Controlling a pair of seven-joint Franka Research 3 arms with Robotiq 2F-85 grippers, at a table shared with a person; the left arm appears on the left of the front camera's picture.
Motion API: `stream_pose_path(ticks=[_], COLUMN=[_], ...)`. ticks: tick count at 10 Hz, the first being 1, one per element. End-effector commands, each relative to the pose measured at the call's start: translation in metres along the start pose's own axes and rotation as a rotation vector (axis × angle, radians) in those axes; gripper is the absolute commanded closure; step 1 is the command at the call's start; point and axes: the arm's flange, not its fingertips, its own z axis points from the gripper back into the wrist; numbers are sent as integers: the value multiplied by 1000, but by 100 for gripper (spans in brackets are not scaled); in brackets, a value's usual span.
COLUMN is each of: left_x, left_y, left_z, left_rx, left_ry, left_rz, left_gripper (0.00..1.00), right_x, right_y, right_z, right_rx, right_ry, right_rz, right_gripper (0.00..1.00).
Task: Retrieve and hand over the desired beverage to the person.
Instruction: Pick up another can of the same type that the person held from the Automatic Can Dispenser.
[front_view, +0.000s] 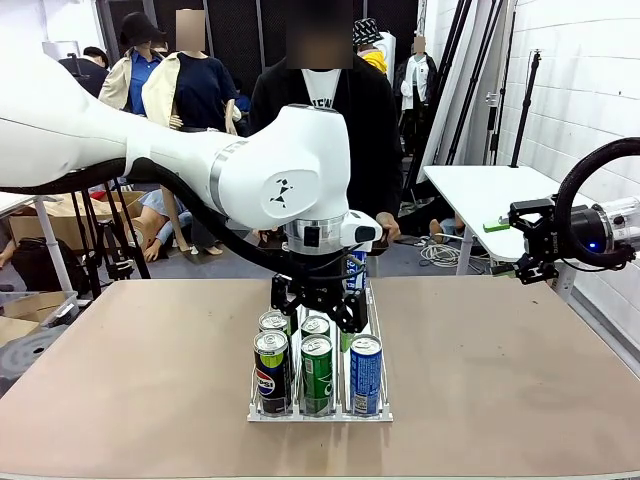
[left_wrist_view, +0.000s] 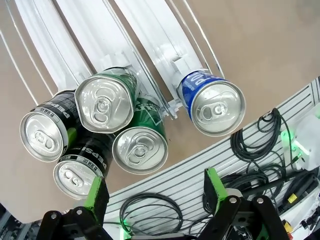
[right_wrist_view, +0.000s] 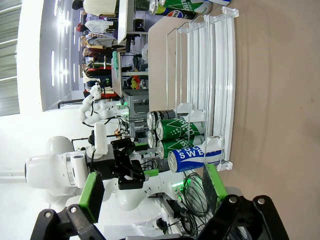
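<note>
I have the left gripper (front_view: 318, 315) hanging above the white wire rack (front_view: 320, 416), which stands on the table (front_view: 500, 360) at the middle of its near edge. Its jaws are released, and in the left wrist view the green pads (left_wrist_view: 97, 194) stand apart with nothing between them.

The cans stand at the near and far ends of the rack's three lanes. In the front row are a black Pepsi can (front_view: 270, 370), a green can (front_view: 317, 373) and a blue can (front_view: 365, 374). Two more cans (front_view: 273, 322) stand right behind the black and green ones. All of them are upright, and none touches the pads.

The right gripper (front_view: 520, 243) hangs in the air off the table's right edge. Its jaws are also released, with nothing in them.

The person (front_view: 330, 120) stands at the far edge, in line with the rack.
</note>
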Motion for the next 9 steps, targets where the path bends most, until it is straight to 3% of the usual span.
stream_pose_path(ticks=[1, 9], left_x=[-2, 11], left_y=[9, 14], left_z=[-8, -25], left_rx=[29, -11], left_ry=[-38, -27], left_rz=[-25, -105], left_gripper=[0, 0], right_x=[-1, -1], right_y=[1, 1], right_z=[0, 0], right_rx=[-9, -9], right_ry=[1, 1], right_rz=[-3, -3], right_gripper=[0, 0])
